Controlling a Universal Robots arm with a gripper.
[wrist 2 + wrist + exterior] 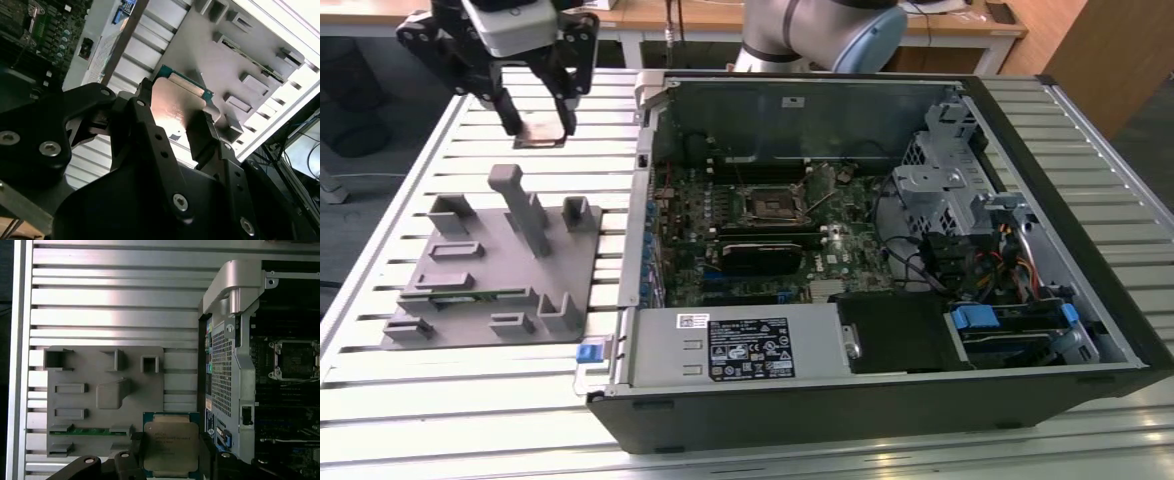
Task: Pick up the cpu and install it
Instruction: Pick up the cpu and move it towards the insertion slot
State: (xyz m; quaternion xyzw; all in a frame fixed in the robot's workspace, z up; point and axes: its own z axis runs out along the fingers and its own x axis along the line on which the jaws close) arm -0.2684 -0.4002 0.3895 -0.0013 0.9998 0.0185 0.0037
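Gripping the cpu [543, 131] by two opposite edges, the jaws hold it above the table [454, 405] in the upper left of the exterior view, past the grey tray [480, 300] and well apart from the socket [770, 205] in the computer case [881, 410]. So thin an edge grip could let the chip tilt or slip, so it seats skewed and damages the socket.

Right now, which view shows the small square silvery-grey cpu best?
The first wrist view: the cpu turns its flat top to it, in the gripper. The second wrist view shows it slanted, partly behind fingers; the exterior view, far off.
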